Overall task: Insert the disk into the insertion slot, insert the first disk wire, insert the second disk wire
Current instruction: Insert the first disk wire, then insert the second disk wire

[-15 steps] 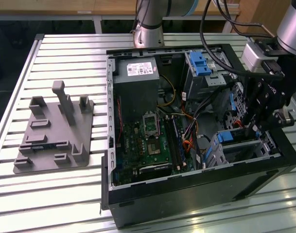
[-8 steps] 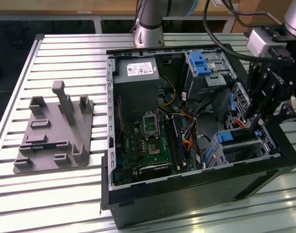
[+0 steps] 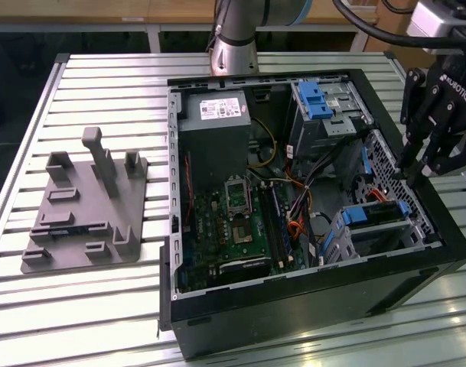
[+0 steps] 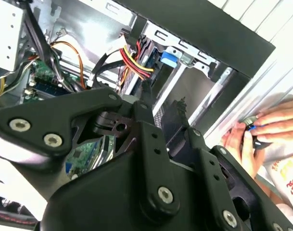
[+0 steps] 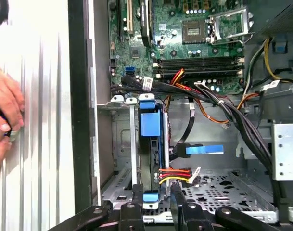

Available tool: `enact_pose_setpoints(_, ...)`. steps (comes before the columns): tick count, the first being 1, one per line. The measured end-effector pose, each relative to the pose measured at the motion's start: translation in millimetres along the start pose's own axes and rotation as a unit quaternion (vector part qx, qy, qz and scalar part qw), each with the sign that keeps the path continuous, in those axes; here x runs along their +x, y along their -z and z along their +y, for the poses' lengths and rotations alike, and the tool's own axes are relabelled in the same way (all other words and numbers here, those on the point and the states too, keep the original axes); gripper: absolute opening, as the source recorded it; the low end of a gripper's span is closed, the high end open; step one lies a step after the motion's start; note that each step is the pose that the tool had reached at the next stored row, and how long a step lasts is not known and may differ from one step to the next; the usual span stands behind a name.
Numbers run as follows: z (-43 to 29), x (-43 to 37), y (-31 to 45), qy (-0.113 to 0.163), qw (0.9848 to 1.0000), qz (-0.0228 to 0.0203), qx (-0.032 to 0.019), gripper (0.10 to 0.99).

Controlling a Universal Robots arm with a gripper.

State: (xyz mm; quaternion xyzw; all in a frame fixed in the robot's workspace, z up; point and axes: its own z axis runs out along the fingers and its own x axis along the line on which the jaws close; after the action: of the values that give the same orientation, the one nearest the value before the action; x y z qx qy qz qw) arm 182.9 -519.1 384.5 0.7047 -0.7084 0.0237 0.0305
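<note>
Open computer case on slatted counter. Disk stands edge-on in the insertion slot and looks seated. Pincer is spread and empty, hovering over the case wall just beside it. Likely the wire stage. Red-yellow wire bundle lies near the disk, which calls for a fine pinch among crowded cables.
</note>
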Motion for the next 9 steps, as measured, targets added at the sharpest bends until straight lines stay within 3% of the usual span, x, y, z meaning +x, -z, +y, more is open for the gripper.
enact_pose_setpoints(9, 0.0, 0.0, 0.0, 0.001, 1.0000, 0.0000, 0.0000, 0.361)
